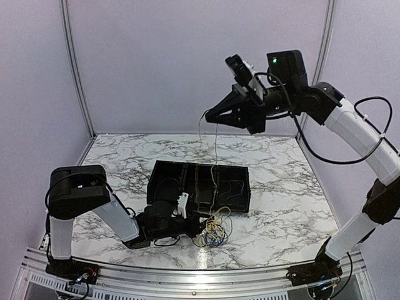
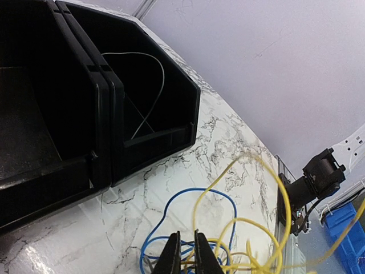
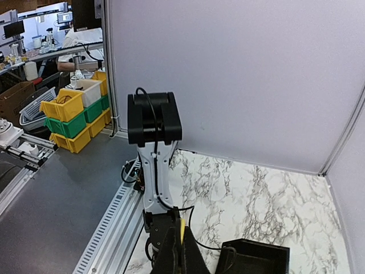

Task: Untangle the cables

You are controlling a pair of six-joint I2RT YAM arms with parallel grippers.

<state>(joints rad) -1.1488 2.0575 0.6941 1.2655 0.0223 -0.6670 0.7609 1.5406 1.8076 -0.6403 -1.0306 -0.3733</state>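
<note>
The cables (image 1: pixel 212 232), thin yellow and blue wires, lie in a small tangle on the marble just in front of the black tray (image 1: pixel 164 172). My left gripper (image 1: pixel 195 236) is low at the tangle's left side. In the left wrist view its jaws (image 2: pixel 187 249) are nearly together, with blue wire (image 2: pixel 171 205) and yellow wire (image 2: pixel 274 171) strands crossing the narrow gap. My right gripper (image 1: pixel 208 116) is raised high above the tray, shut on a thin strand (image 1: pixel 216 147) that hangs down toward the tangle. A yellow bit (image 3: pixel 182 224) shows between its fingertips (image 3: pixel 180 228).
A thin grey wire (image 2: pixel 162 74) loops inside one tray compartment (image 2: pixel 108 114). The enclosure walls stand on three sides and an aluminium rail (image 1: pixel 187 275) runs along the near edge. The left arm's upper link (image 3: pixel 154 125) stands beside the tray corner (image 3: pixel 256 254). Yellow and green bins (image 3: pixel 68 114) sit outside.
</note>
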